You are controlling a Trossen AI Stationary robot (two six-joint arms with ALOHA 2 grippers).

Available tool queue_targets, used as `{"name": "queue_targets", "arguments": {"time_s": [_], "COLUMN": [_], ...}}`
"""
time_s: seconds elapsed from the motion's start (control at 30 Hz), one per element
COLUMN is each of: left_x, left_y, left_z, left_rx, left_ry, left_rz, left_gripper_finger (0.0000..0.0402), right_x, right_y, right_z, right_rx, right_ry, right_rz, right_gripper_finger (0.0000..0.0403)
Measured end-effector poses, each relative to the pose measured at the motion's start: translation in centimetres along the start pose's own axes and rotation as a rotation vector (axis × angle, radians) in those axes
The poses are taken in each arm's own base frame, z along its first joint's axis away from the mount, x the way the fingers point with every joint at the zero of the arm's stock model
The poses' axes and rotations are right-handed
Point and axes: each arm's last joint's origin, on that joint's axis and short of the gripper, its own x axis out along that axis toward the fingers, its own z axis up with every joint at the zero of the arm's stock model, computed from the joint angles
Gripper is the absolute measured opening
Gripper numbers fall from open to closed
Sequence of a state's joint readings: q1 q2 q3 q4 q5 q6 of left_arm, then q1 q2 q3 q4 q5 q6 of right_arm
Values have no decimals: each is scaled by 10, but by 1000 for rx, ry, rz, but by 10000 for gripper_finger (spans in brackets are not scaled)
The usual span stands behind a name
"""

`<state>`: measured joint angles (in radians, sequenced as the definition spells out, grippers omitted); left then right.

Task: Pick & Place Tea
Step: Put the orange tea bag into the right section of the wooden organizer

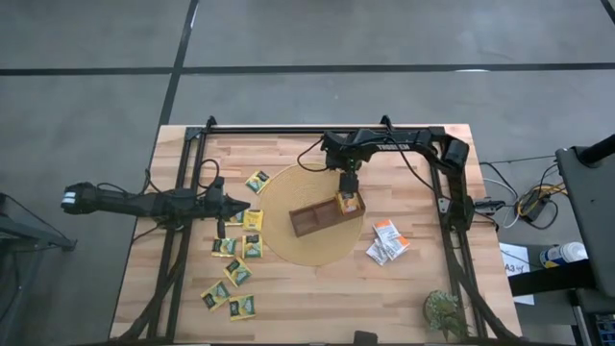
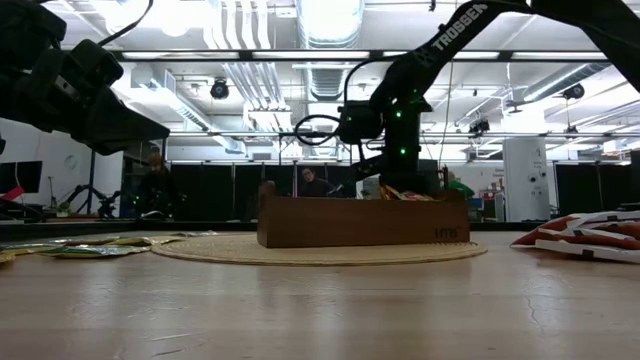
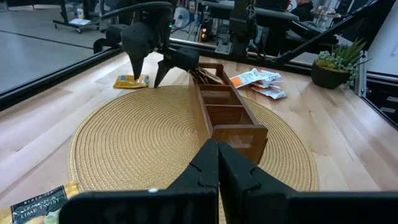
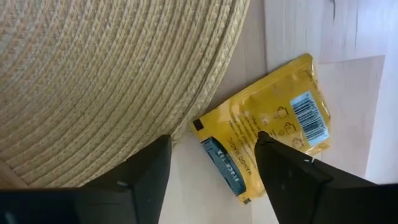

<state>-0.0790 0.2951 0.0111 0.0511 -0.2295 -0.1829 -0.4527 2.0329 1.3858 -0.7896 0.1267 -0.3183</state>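
Note:
A yellow tea packet [image 4: 249, 124] [image 3: 132, 81] lies flat on the wood, right beside the far edge of the round woven mat [image 4: 93, 74] [image 1: 288, 197]. My right gripper [image 4: 213, 140] [image 3: 147, 78] points down just over it, open, one finger beside it and one above it. In the high view the arm hides this packet. On the mat stands the brown wooden tray [image 1: 322, 219] [image 3: 227, 112], with tea packets [image 3: 200, 74] standing in its right-end compartment. My left gripper [image 1: 245, 207] [image 3: 217, 162] is shut and waits, level, over the table's left side. My right gripper comes at the yellow packet from above, fingers pointing down. One fingertip [image 4: 264, 140] shows over the packet's middle. I cannot tell whether it touches the packet, which lies flat on the table.
Several yellow-green packets [image 1: 235, 259] are scattered on the wood left of the mat, and one more [image 1: 258, 181] lies at its far left. White-and-orange packets [image 1: 389, 240] [image 3: 258, 84] are piled right of the mat. A small potted plant [image 1: 444, 309] stands at the near right corner.

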Motion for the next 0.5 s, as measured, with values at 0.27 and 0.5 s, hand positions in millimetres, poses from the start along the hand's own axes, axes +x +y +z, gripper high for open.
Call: {"name": "queue_targets", "arguments": {"time_s": [0.27,0.5], "left_x": [0,0], "left_y": [0,0], "left_z": [0,0], "left_rx": [0,0], "left_ry": [0,0], "left_rz": [0,0], "left_gripper_finger": [0,0], "right_x": [2,4], "right_y": [1,-1], "right_z": [-2,-2], "right_rx": [4,37], "right_ry": [-2,-2], "right_rz": [4,-1], "right_gripper_finger": [183,65]}}
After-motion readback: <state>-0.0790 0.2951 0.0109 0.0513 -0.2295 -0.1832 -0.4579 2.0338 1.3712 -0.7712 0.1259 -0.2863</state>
